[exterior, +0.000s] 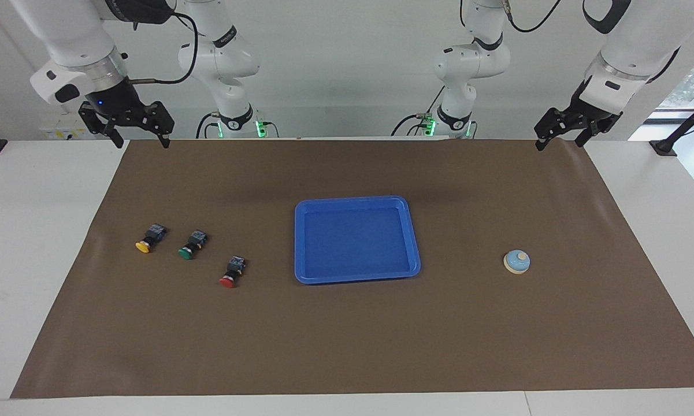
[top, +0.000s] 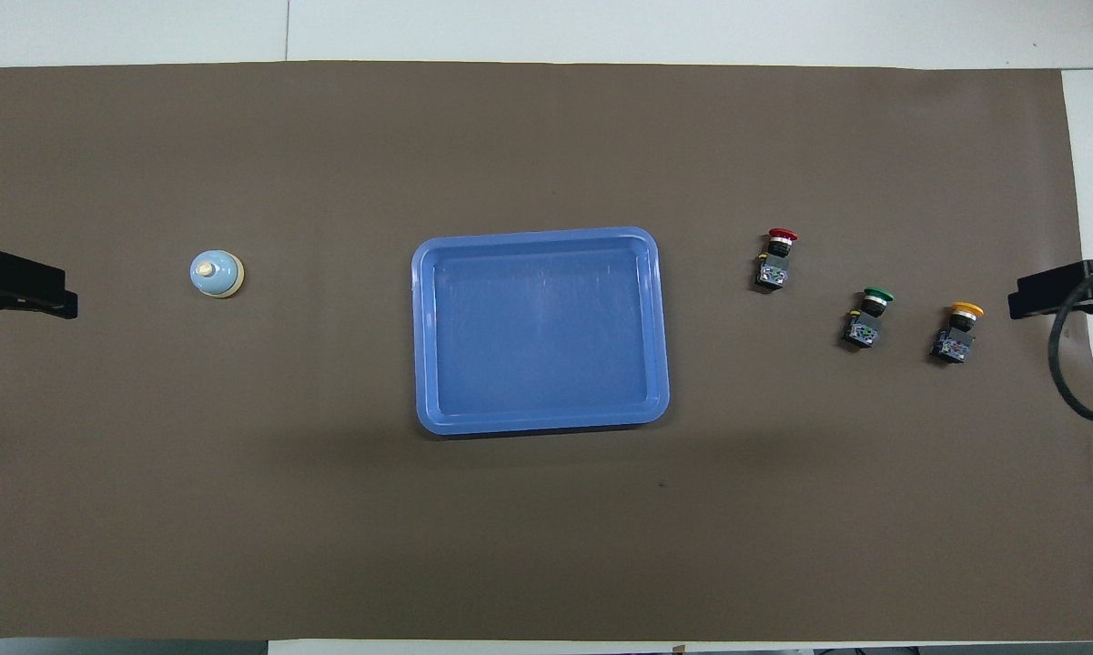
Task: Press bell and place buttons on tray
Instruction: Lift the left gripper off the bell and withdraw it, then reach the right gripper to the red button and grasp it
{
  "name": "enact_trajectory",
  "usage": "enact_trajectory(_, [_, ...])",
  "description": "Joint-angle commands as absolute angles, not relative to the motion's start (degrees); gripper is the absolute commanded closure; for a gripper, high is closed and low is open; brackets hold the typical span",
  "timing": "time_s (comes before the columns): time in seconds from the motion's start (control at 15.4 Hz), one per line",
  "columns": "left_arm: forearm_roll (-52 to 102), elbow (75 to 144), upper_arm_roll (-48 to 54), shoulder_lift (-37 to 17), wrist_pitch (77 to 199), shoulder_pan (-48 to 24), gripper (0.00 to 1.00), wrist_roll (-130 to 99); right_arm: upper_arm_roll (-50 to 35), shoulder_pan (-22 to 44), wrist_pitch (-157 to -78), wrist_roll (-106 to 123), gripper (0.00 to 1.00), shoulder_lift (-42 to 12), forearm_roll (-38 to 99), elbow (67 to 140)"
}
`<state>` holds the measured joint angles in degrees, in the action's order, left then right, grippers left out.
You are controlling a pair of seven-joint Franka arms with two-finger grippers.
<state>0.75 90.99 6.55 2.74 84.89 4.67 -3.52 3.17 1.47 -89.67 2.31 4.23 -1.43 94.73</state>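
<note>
The empty tray (exterior: 411,234) sits mid-mat. The bell (exterior: 516,261) lies toward the left arm's end of it; the three buttons (exterior: 189,247) toward the right arm's. No button is placed yet. Left gripper (exterior: 559,133) and right gripper (exterior: 140,136) hang raised, jaws wide, apparently empty. Next, probably: the right gripper descends on a button.

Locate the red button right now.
The red button lies on the brown mat toward the right arm's end, beside the tray. It is the closest of the three to the tray, and farther from the robots than the green button.
</note>
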Motion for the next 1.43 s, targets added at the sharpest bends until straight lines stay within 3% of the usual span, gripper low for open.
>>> enact_trajectory(0.0, [0.8,89.5,6.1,1.8,85.0,4.6,0.00,-4.0,2.9,3.0,-97.5,0.6,0.00,4.8,-2.0,101.6])
enact_trajectory(0.13, [0.9,89.6,6.2,1.9,85.4,4.6,0.00,-4.0,2.9,5.4,-103.0,-2.6,0.00,3.2,-1.8,104.8])
enact_trajectory(0.52, [0.9,90.3,5.7,2.3,85.9,3.8,0.00,-4.0,2.9,9.5,-118.6,-6.7,0.00,-10.4,-1.2,105.1])
enact_trajectory(0.84, [0.9,89.6,-0.4,2.3,84.5,-2.9,0.00,-4.0,2.9,10.2,-129.6,-12.3,0.00,-18.1,-1.2,106.0])
enact_trajectory(1.1, [0.9,90.3,-0.4,2.5,84.4,-2.9,0.00,-4.0,2.9,10.2,-133.3,-15.7,0.00,-21.5,-1.2,106.5])
enact_trajectory(1.36, [0.9,90.7,-0.4,2.9,84.2,-3.0,0.00,-4.0,2.9,10.6,-138.9,-16.2,0.00,-21.5,-1.2,111.3])
